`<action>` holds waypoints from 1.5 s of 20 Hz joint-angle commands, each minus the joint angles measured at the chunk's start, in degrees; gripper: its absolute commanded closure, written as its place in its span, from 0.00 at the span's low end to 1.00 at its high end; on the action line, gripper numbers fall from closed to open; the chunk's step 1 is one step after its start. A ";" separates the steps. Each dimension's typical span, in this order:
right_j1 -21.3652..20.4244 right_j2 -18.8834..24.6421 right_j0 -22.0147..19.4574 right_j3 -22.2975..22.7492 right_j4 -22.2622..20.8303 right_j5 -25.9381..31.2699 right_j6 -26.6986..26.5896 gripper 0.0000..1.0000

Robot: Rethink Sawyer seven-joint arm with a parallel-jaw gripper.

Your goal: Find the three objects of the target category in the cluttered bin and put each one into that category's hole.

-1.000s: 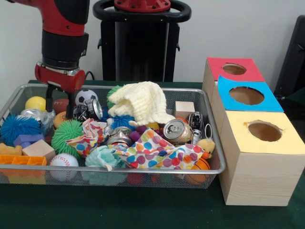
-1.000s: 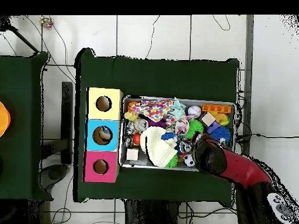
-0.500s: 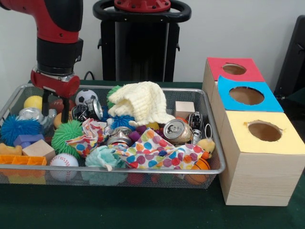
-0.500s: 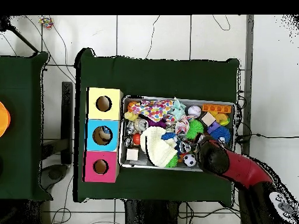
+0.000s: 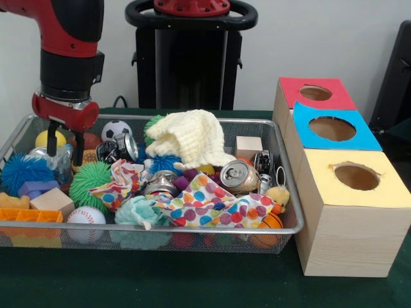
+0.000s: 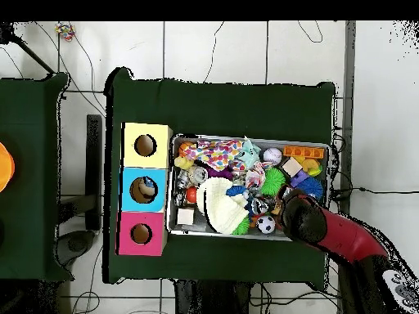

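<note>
My gripper (image 5: 64,154) hangs open at the far left of the wire bin (image 5: 292,192), its fingers (image 5: 78,154) straddling a spot beside a crumpled silver can (image 5: 43,154) and a yellow ball (image 5: 43,137); nothing is held. Other cans lie in the bin: one (image 5: 239,176) right of centre, one (image 5: 160,183) in the middle, one (image 5: 123,147) by the soccer ball (image 5: 115,129). Red (image 5: 314,94), blue (image 5: 332,128) and yellow (image 5: 356,176) holed boxes stand to the right. In the overhead view the arm (image 6: 304,219) covers the gripper.
The bin also holds a yellow knit cloth (image 5: 192,138), a polka-dot cloth (image 5: 205,202), green (image 5: 95,179) and blue (image 5: 22,172) spiky balls, a baseball (image 5: 85,216), wooden cubes (image 5: 248,146), and an orange brick (image 5: 29,217). The overhead view shows the boxes (image 6: 144,190) left of the bin (image 6: 173,221).
My gripper has slid leftward in the front view, from beside the soccer ball toward the bin's left end, staying open. The bin's contents have not moved.
</note>
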 commanded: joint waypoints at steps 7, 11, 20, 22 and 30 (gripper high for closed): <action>0.47 0.86 0.32 -3.03 -2.94 4.80 0.62 0.00; 0.82 0.97 0.23 -3.15 -2.87 4.86 0.61 0.00; 3.26 0.63 -0.46 -3.20 -3.65 2.65 0.96 0.00; 3.58 0.39 -0.45 -3.14 -3.66 2.35 1.22 0.00; 3.79 0.08 -1.20 -2.20 -4.06 2.07 1.51 0.00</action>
